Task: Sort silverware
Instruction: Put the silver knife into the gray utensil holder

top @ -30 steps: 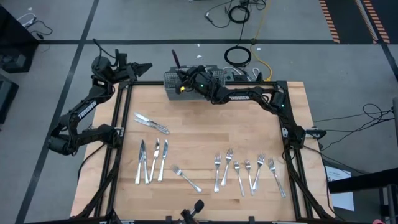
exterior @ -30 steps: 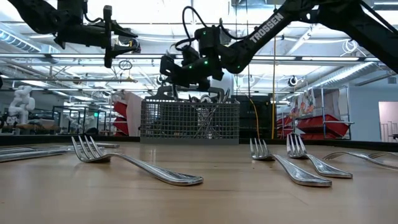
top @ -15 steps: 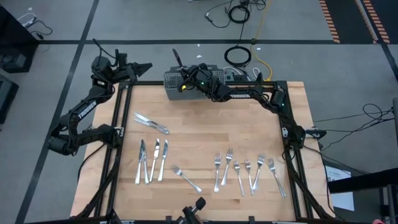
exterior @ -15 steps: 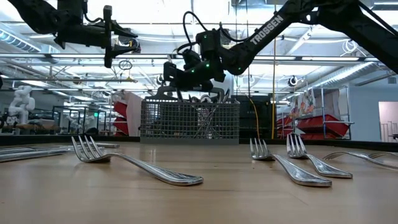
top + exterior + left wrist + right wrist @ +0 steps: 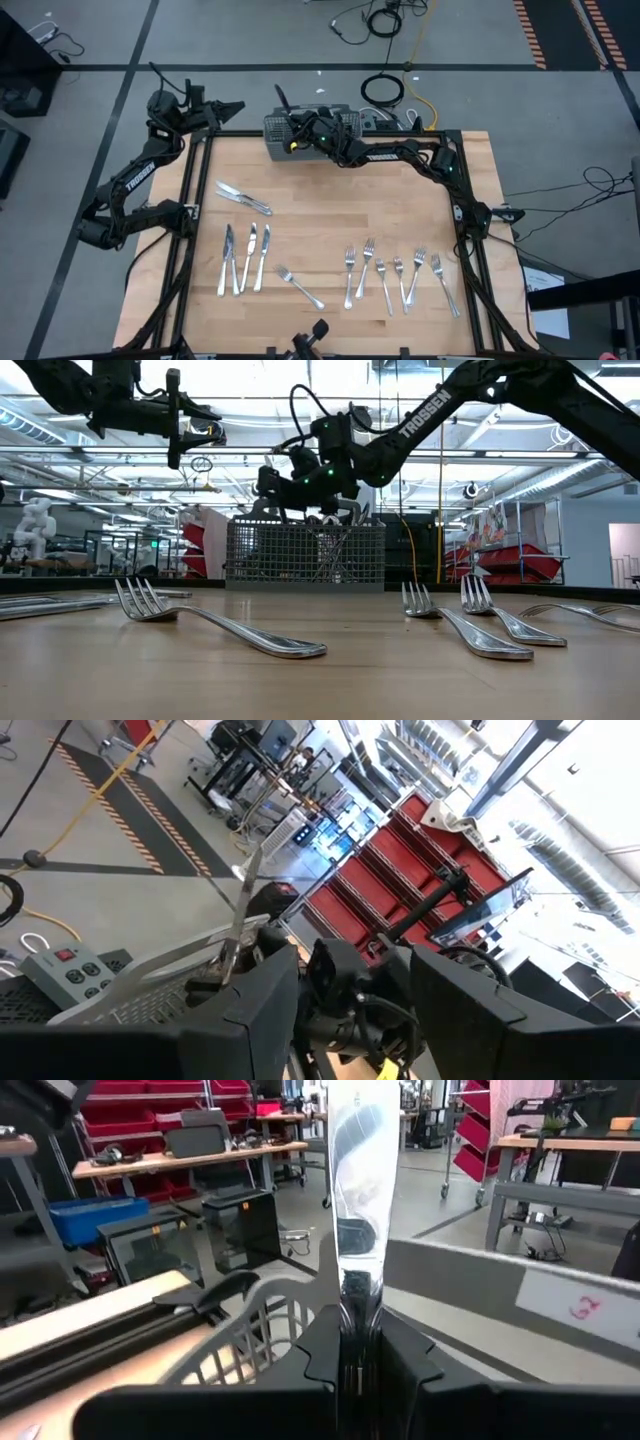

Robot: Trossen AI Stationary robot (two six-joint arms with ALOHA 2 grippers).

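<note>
Silverware lies sorted in groups on the wooden table [image 5: 330, 200], and one piece, a knife [image 5: 357, 1200], is pinched in the right gripper [image 5: 297, 124] above the mesh basket [image 5: 280, 135] at the table's far edge. Compared with a second ago, that gripper has lowered a little toward the basket and its knife tilts about as before; everything on the table lies as it did. The right gripper's fingers [image 5: 330, 1355] are clamped tight on the knife's handle, blade pointing up and away. The left gripper [image 5: 232, 107] hangs off the far left corner of the table, its fingers [image 5: 250, 1010] about half open and holding nothing. On the table: two crossed knives [image 5: 243, 198], four knives side by side [image 5: 245, 258], a lone fork [image 5: 299, 287], and six forks [image 5: 397, 272] near the right side.
</note>
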